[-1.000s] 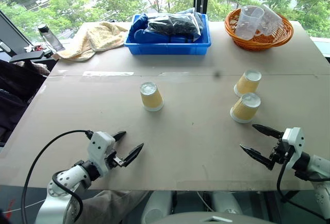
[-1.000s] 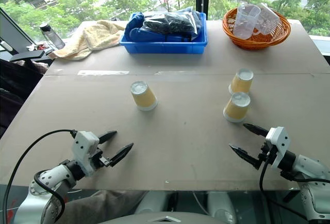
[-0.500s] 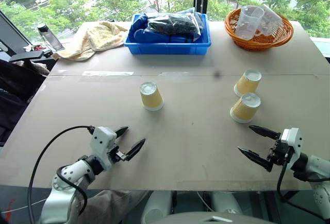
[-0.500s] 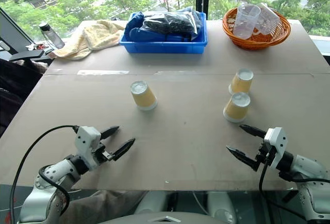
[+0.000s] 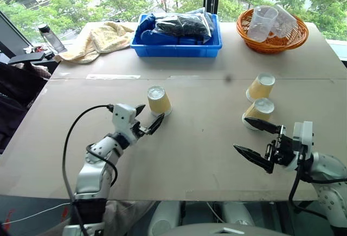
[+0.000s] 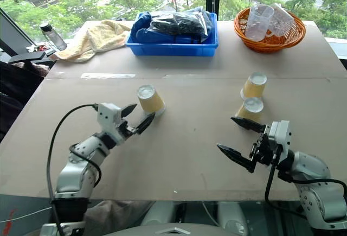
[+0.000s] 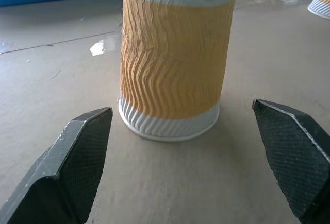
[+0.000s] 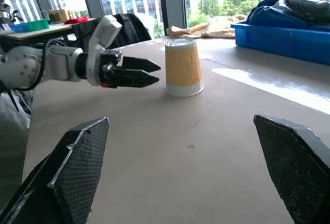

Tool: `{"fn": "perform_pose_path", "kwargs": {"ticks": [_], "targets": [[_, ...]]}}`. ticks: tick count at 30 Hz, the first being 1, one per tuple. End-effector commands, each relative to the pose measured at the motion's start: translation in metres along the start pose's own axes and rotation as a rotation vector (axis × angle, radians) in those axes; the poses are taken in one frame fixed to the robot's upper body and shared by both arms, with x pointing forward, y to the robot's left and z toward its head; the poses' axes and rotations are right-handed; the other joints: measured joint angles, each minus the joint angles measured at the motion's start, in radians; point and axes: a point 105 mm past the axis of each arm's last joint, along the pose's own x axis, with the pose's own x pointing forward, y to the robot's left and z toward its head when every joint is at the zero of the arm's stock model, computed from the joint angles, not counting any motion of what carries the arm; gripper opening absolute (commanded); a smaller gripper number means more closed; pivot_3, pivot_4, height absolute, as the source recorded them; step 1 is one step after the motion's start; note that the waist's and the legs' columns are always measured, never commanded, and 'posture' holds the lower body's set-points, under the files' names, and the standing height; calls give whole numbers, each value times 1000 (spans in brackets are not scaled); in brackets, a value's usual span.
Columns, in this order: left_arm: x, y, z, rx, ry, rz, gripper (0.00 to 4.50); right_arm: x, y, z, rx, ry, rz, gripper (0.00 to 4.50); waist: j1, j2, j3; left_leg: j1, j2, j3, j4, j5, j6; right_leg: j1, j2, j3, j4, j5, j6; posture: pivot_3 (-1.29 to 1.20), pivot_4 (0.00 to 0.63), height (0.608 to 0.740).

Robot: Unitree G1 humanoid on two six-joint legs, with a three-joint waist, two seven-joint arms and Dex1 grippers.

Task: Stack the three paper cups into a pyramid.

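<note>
Left pincer (image 5: 146,121): fingers spread wide, nothing held. It points level across the table (image 5: 195,154), and the lone cup (image 5: 158,101) stands directly ahead of it. In the left wrist view this cup sits centred between the two finger tips but beyond them, not yet between the pads; no contact.

Right pincer (image 5: 255,138): likewise spread wide and empty. It is raised above the table, aimed toward the robot's left. The near cup of the pair (image 5: 258,113) lies just beside its upper finger, on the far side; whether they touch cannot be told. The far cup of the pair (image 5: 261,87) stands just behind the near one, the two close together but apart.

Governing relation: the lone cup is well apart from the pair, on the left arm's side, and the left pincer is plainly the nearer. Its long axis is vertical, so a level approach meets the side wall squarely.

Condition of the cups: all three stand inverted, narrow white base up, wide rim on the table. Sides yellow-tan and rippled. No cup is stacked; in my judgement the pyramid is not begun.
</note>
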Motion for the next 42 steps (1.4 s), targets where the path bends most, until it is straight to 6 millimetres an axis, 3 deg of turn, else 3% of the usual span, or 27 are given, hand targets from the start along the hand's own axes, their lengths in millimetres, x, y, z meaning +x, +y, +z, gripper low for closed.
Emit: {"fn": "perform_pose_path", "kwargs": {"ticks": [1, 8, 16, 19, 21, 23, 30, 34, 42], "targets": [[16, -6, 8, 30, -38, -22, 4500, 6, 4, 13, -29, -31, 11, 4447, -1, -2, 0, 0, 0, 0, 0, 0, 0, 0, 0, 0, 0, 0, 0, 0, 150, 740], [39, 2, 13, 42, -73, 28, 4500, 5, 2, 11, -41, -25, 0, 4447, -4, -3, 0, 0, 0, 0, 0, 0, 0, 0, 0, 0, 0, 0, 0, 0, 150, 740], [45, 4, 11, 63, -81, 35, 4500, 2, 0, 10, -43, -37, -20, 4447, -6, -3, 0, 0, 0, 0, 1, 0, 0, 0, 0, 0, 1, 0, 0, 0, 150, 740], [45, 4, 11, 76, -84, 24, 3719, 1, -2, 11, -42, -54, -35, 4500, -6, -3, 0, 0, 0, 0, 1, 0, 0, 0, 0, 0, 2, 0, 0, 0, 150, 740], [43, 3, 11, 83, -84, 14, 2762, 1, -4, 11, -43, -61, -43, 4500, -6, -3, 0, 0, 0, 0, 1, 0, 0, 0, 0, 0, 2, 0, 0, 0, 150, 740], [41, -3, 9, 87, -75, -22, 2304, 0, -4, 11, -42, -63, -44, 4500, -6, -3, 0, 0, 0, 0, 1, 0, 0, 0, 0, 0, 2, 0, 0, 0, 150, 740], [28, -44, -2, 81, -17, -259, 2304, -7, -6, 10, -40, -49, -53, 4500, -5, -3, 0, 0, 0, 0, 1, 0, 0, 0, 0, 0, 2, 0, 0, 0, 150, 740], [18, -89, -9, 86, 26, -488, 2304, -13, -5, 5, -37, -9, -58, 4500, -3, -3, 0, 0, 0, 0, 1, 0, 0, 0, 0, 0, 3, 0, 0, 0, 150, 740], [12, -112, -25, 76, 90, -629, 2304, -21, -4, -2, -44, 55, -67, 4500, -4, -3, 0, 1, 0, 0, 2, 0, 0, 0, 0, 1, 4, 0, 0, 0, 150, 740]]}}
